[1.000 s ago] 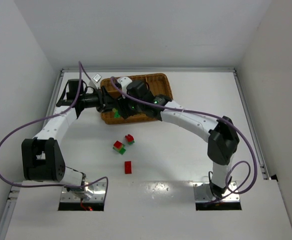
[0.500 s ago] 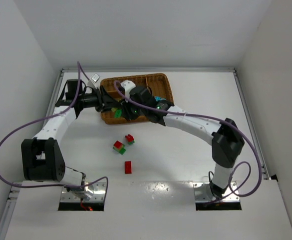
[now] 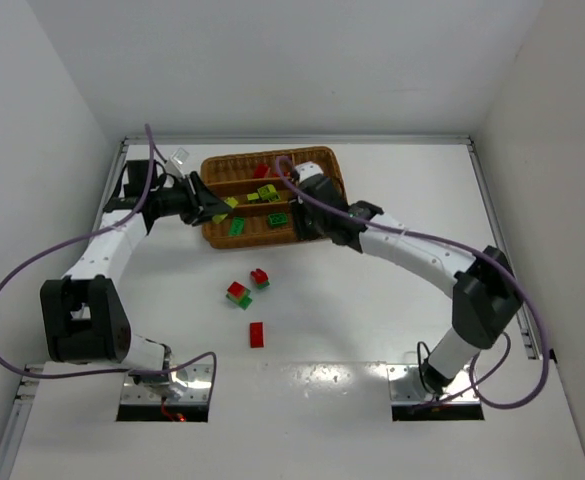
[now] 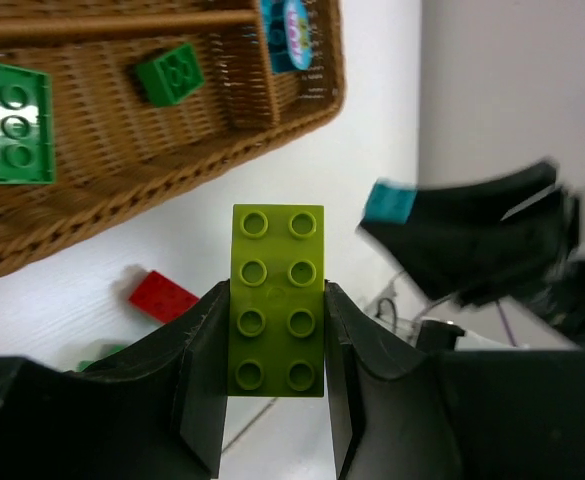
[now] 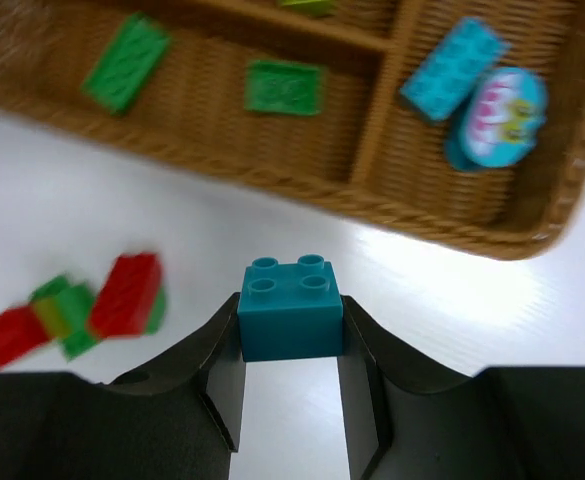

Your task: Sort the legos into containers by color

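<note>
The brown wicker tray [image 3: 324,160] stands at the back centre. My left gripper [image 3: 220,208] hovers at its left front corner, shut on a yellow-green lego [image 4: 277,300] with eight studs. My right gripper [image 3: 307,222] hovers at the tray's right front, shut on a cyan lego [image 5: 291,308] above the table just short of the tray's front rim [image 5: 272,180]. The tray holds green legos [image 5: 127,60] [image 5: 285,87], a cyan lego [image 5: 455,67], plus red [image 3: 262,172] and yellow-green ones [image 3: 267,192].
Two red-and-green stacks [image 3: 237,294] [image 3: 260,277] and one red lego [image 3: 256,334] lie on the white table in front of the tray. A round cyan piece with a sticker [image 5: 497,117] lies in the tray's end slot. Walls enclose the table.
My right arm has drawn back to the right from over the tray's left part, uncovering its contents. My left gripper has shifted slightly left with its lego.
</note>
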Controlling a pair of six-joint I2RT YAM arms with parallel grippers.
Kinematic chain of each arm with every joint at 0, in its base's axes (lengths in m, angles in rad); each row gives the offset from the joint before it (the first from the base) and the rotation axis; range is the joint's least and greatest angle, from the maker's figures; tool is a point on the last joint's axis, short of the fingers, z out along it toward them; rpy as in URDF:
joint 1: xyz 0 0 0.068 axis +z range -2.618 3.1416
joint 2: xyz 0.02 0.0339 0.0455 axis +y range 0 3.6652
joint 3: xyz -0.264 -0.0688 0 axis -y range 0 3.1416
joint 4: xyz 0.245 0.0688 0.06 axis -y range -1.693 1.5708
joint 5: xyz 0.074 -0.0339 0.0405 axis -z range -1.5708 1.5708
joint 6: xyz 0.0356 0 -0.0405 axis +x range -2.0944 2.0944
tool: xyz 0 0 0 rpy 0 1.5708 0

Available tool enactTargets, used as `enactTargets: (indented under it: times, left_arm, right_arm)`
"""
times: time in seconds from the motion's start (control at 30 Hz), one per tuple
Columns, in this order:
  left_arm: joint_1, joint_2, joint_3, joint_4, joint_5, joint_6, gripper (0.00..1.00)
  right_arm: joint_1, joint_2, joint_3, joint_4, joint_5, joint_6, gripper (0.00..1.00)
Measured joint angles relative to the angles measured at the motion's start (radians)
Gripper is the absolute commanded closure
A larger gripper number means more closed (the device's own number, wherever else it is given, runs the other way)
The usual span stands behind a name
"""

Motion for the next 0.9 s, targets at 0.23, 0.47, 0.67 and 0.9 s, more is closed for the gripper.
enactTargets:
  times: [0.23, 0.47, 0.67, 0.9]
  left_arm:
    - [-0.018, -0.006, 0.023, -0.087, -0.146, 0.079, 1.0]
    - [-0.111, -0.012, 0.052, -0.161, -0.295, 0.133, 1.0]
    - [-0.148, -0.013, 0.071, -0.2, -0.37, 0.152, 1.0]
    - [-0.205, 0.017, 0.136, -0.212, -0.406, 0.161, 1.0]
  right_arm:
    - [-0.211, 0.224, 0.267, -0.164, 0.015, 0.082, 0.98]
    - [-0.281, 0.509, 0.58, -0.271, 0.037, 0.101, 0.89]
    - [-0.321, 0.64, 0.726, -0.304, 0.026, 0.101, 0.51]
    - [-0.356, 0.655, 0.745, -0.308, 0.005, 0.093, 0.37]
